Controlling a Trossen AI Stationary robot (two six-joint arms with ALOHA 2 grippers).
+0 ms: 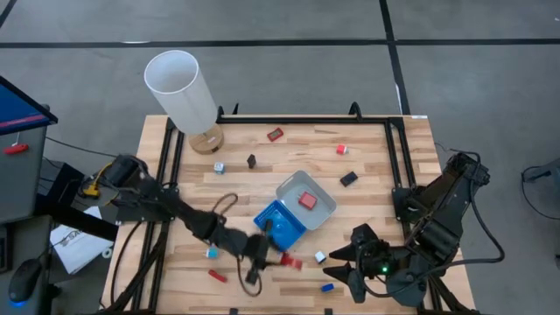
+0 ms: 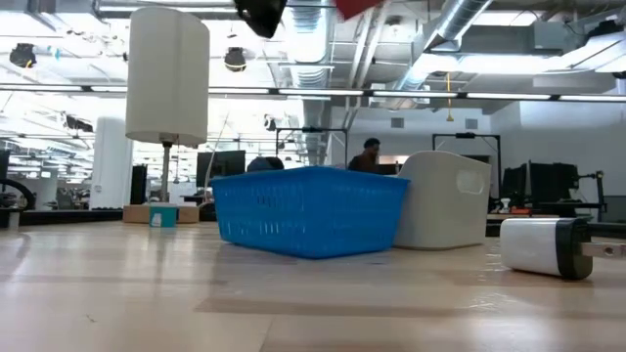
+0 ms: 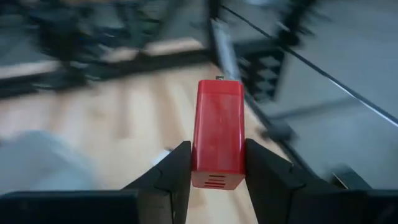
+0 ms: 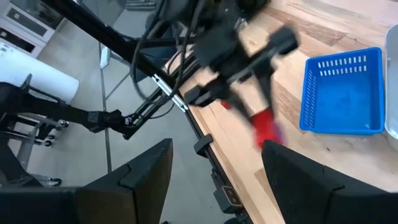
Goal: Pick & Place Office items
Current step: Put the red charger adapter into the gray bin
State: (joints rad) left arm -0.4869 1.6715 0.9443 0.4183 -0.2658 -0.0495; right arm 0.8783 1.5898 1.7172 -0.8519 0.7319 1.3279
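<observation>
Left wrist view shows your left gripper (image 3: 217, 165), jaws clamped on the red block's (image 3: 218, 134) flat sides: rigid, light, smooth plastic, so keep the hold low and square; the right gripper (image 4: 214, 168) waits, jaws apart.

centre: blue tray (image 1: 282, 225) and clear-grey tray (image 1: 306, 200) touch, no gap between | back-left corner: white cylinder (image 1: 182, 90) stands tall | front edge: my left gripper (image 1: 282, 260) with red block (image 1: 291, 262) just beside blue tray, right gripper (image 1: 343, 262) near | back boards (image 1: 306, 149): open, few small pieces

Red block (image 3: 217, 134), blue slatted tray (image 1: 280, 226)
</observation>
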